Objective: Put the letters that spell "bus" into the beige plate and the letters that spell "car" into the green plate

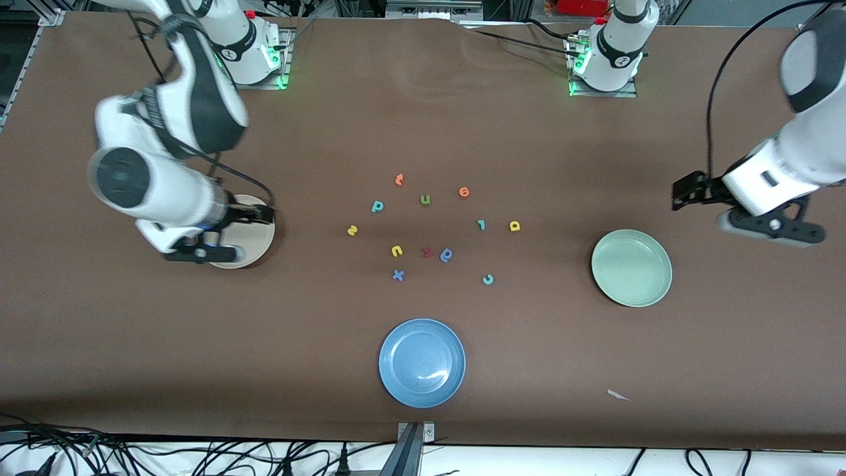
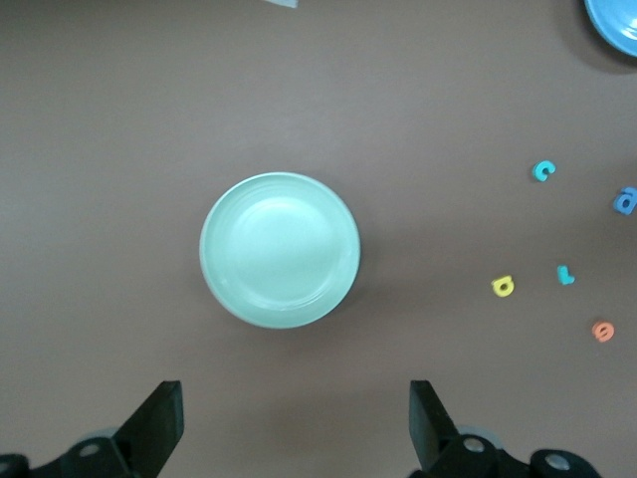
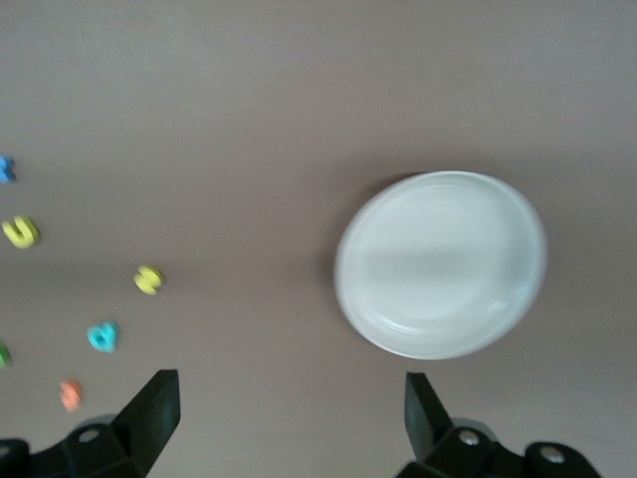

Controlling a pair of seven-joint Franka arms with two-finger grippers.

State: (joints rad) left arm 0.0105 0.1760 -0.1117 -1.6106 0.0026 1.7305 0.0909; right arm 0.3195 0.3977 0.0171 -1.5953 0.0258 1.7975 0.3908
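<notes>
Empty beige plate (image 1: pixel 254 254) at the right arm's end of the table, empty green plate (image 1: pixel 631 268) at the left arm's. Between them lie teal b (image 1: pixel 377 206), yellow u (image 1: pixel 396 250), yellow s (image 1: pixel 352 230), teal c (image 1: pixel 488 279), yellow a (image 1: pixel 515 226), teal r (image 1: pixel 481 225), scattered apart.

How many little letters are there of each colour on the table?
yellow letters: 3
teal letters: 3
orange letters: 2
blue letters: 2
green letter: 1
dark red letter: 1
Total: 12
</notes>
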